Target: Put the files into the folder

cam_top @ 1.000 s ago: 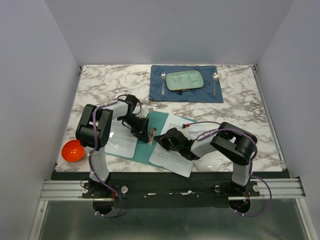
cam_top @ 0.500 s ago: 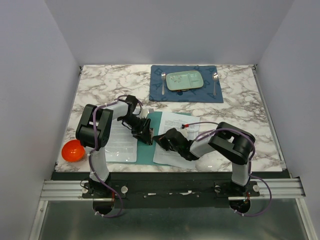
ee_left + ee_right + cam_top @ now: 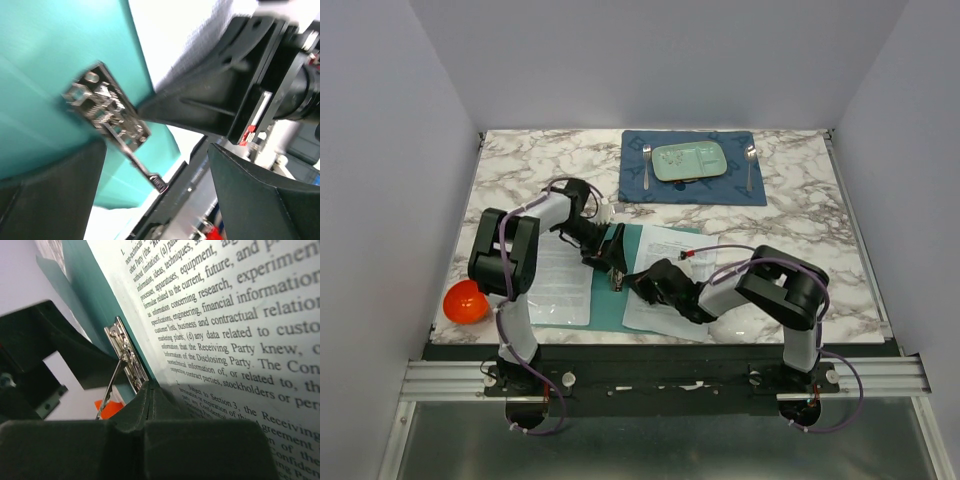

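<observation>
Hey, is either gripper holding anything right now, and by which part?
The right gripper looks shut on the edge of the files beside the clip. The left gripper is open around the lever, holding nothing.

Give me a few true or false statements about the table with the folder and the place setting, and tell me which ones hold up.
1. The folder lies open on the table. True.
2. The pale green plate sits on the folder. False: it sits on the blue placemat at the far side.
3. A metal clip is on the folder's inner face. True.
4. The orange round object is by the table's right edge. False: it is by the left edge.
5. The left gripper is open. True: the wrist view shows its fingers wide apart.
</observation>
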Robot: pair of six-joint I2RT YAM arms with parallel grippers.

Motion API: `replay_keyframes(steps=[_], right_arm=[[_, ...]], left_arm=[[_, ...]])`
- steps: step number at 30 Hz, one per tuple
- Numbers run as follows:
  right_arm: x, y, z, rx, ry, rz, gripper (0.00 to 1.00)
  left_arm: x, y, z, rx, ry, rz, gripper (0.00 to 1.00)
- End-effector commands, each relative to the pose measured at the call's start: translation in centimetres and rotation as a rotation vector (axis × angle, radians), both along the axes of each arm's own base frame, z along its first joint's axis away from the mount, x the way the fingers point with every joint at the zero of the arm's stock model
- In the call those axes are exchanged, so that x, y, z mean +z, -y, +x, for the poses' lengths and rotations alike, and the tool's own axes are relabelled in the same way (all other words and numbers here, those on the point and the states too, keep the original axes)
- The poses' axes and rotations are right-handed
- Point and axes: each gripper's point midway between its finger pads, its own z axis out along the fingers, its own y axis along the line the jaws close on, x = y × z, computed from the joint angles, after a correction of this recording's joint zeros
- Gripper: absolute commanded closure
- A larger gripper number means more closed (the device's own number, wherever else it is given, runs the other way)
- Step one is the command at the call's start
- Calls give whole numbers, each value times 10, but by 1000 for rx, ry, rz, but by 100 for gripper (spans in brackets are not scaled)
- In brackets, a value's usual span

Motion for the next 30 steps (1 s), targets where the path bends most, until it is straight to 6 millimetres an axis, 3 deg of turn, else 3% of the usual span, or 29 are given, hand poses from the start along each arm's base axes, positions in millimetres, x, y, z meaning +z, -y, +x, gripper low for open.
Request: replay_keyframes(steps=[1,3,6,9,11,15,20,25,30], right_arm=[[-132,135,-109,158,-364,-641,100],[-124,133,-99,154,-312,-646,100],[-97,114,-72,189,-172,-637,100],[-61,96,-44,224,-11,-643,100],[-37,88,-29,250,77,-647,100],[1,63,-9,309,204,-637,100],[24,30,-6,412,299,-558,99],[45,-6,-11,515,360,-418,100],[67,-38,-17,587,419,-285,100]], left_arm=[[40,-9,23,-6,165,-10,1],[67,-6,28,0,220,-41,1],[101,-6,29,13,287,-68,1],[126,-16,31,34,390,-31,1],[128,-30,38,45,465,46,1],[103,-73,59,94,564,300,1],[58,-125,76,153,574,568,1],[28,-152,84,174,599,716,1],[-4,-167,77,149,563,805,1]])
